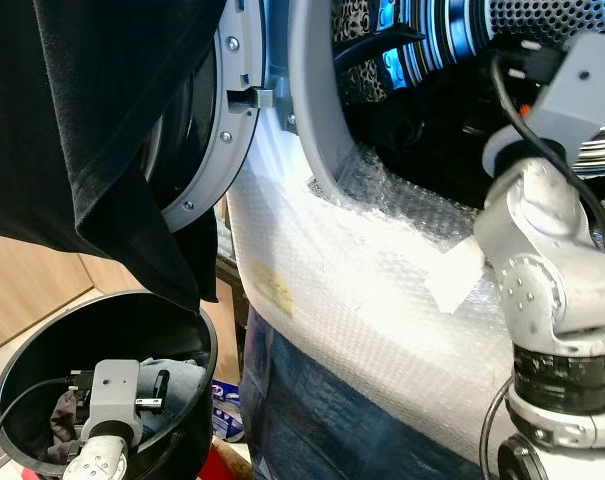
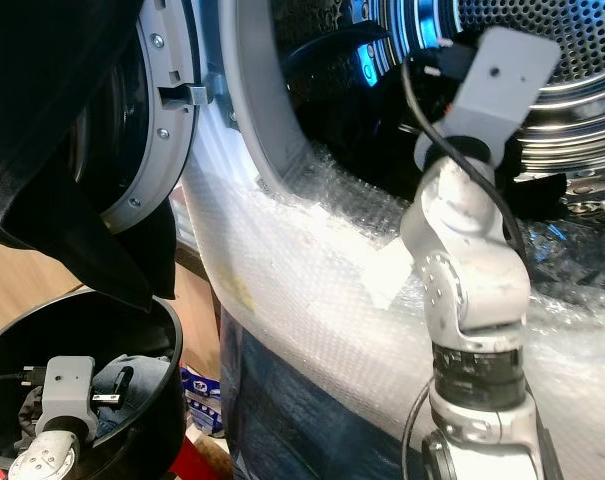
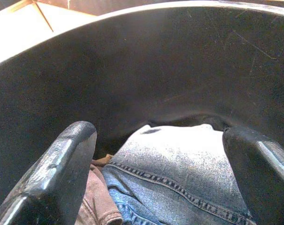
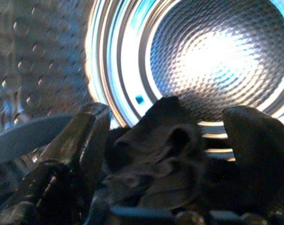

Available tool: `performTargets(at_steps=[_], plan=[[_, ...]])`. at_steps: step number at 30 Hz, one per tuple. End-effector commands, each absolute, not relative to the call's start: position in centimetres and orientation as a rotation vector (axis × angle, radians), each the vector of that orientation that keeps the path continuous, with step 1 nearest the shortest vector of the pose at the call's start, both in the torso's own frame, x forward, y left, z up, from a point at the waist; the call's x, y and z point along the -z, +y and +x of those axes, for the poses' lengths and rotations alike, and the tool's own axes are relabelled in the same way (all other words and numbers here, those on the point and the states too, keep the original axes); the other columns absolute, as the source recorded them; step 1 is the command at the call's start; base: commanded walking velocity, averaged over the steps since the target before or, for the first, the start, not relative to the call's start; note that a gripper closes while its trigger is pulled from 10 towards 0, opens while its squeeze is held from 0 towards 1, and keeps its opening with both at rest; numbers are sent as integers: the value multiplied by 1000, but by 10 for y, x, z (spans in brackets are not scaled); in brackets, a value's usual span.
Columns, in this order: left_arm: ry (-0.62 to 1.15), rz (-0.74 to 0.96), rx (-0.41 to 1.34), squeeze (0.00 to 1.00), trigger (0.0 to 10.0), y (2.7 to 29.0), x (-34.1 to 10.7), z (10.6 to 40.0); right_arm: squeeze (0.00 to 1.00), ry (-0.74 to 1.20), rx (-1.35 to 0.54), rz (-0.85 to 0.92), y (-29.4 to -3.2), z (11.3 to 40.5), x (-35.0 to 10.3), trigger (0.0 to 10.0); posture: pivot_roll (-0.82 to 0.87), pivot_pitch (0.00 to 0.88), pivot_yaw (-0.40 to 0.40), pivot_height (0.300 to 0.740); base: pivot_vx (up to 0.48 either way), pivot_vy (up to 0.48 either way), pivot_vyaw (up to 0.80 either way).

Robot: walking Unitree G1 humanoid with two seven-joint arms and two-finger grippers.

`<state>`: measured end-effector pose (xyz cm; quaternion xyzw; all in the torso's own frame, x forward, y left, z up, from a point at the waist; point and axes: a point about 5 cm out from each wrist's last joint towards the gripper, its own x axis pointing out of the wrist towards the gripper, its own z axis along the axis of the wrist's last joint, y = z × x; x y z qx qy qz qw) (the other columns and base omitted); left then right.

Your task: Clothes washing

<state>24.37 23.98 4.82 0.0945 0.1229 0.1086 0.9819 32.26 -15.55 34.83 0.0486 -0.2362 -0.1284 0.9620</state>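
Note:
The washing machine's steel drum (image 4: 217, 56) stands open. My right arm (image 1: 542, 260) reaches through its opening. My right gripper (image 4: 174, 154) is open inside it, with a dark crumpled garment (image 4: 156, 145) lying between its fingers. More dark clothes (image 1: 412, 130) lie at the drum's mouth. At lower left, my left gripper (image 3: 160, 178) is open inside a black round bucket (image 1: 207, 340), just above blue jeans (image 3: 179, 173) and a brown garment (image 3: 97, 201). A large black garment (image 1: 102, 130) hangs across the top left, in front of the door.
The round washer door (image 1: 207, 130) stands open to the left. Bubble wrap (image 1: 362, 290) covers the machine's front below the opening, and blue denim-like cloth (image 1: 312, 410) hangs under it. A wooden floor (image 1: 32, 290) lies beside the bucket.

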Motion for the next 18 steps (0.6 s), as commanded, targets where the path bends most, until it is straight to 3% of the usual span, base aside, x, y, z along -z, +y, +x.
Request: performTargets(at_steps=[1, 7, 13, 15, 17, 18], plan=[[306, 184, -204, 0, 10000, 238, -37, 238, 0, -548, 274, 114, -159, 310, -357, 10000, 28, 46, -41, 740, 0, 0, 0], [319, 187, -195, 0, 10000, 239, -34, 236, 0, -629, 151, 183, -145, 295, -363, 10000, 15, 44, -31, 740, 0, 0, 0], [311, 178, -198, 0, 10000, 236, -34, 238, 0, -636, 143, 130, -147, 290, -361, 10000, 13, 45, -42, 740, 0, 0, 0], [312, 177, -199, 0, 10000, 236, -34, 238, 0, -648, -74, 279, -136, 285, -359, 10000, 20, 46, -45, 740, 0, 0, 0], [313, 176, -201, 0, 10000, 237, -34, 237, 0, -653, -109, 264, -135, 284, -359, 10000, 20, 46, -45, 740, 0, 0, 0], [320, 178, -203, 0, 10000, 239, -32, 236, 0, -647, -197, 344, -129, 281, -358, 10000, 1, 50, -38, 740, 0, 0, 0]])
